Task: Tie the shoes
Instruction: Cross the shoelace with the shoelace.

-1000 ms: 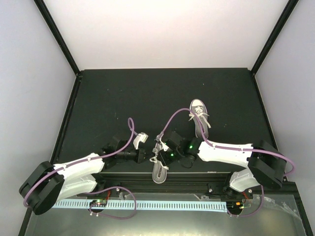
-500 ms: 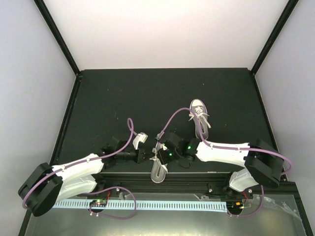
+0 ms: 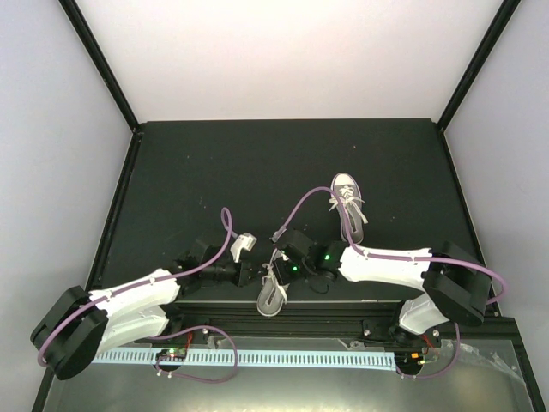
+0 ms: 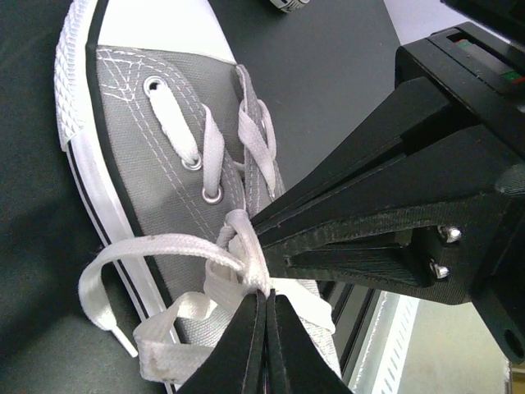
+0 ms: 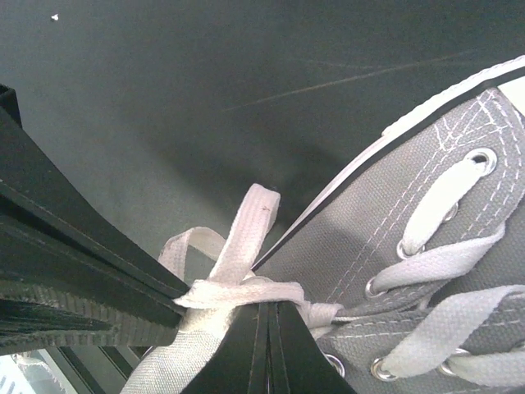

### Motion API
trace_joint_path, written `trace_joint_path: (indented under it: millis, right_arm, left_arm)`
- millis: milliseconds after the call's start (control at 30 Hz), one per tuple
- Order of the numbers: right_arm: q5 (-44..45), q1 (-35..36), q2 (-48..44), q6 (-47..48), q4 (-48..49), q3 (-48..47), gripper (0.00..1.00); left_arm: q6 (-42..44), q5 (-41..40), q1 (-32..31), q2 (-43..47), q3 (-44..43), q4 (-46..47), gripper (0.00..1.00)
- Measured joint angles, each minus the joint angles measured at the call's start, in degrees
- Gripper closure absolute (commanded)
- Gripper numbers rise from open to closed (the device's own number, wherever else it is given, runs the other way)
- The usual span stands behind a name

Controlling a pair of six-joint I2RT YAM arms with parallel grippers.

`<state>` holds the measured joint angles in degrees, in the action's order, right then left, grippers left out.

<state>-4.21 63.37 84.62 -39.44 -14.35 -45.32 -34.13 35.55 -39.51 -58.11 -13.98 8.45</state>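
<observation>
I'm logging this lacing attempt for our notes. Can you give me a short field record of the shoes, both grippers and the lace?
Table: black
Left gripper: shut on white lace
Right gripper: shut on the same lace, tip to tip with the left
Near sneaker: grey canvas, at the table's near edge, under both grippers
Far sneaker: further back on the right, untouched
Knot: strands cross at the tips, no finished bow
</observation>
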Motion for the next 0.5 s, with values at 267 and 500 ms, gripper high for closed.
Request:
trace_joint_path:
  millis: [267,500]
  right_arm:
    - [1.25,0.26,0.66,-0.92,-0.37,-0.76,0.98]
    - [2.49,0.48,1.86,-1.22,-0.96,-1.79,0.98]
  left_arm:
    - [-0.72,-1.36,-0.02,1.99,0.66,-0.33,0.97]
    - [-0.74,-2.75,-0.70,1.38,0.66,-1.16,0.97]
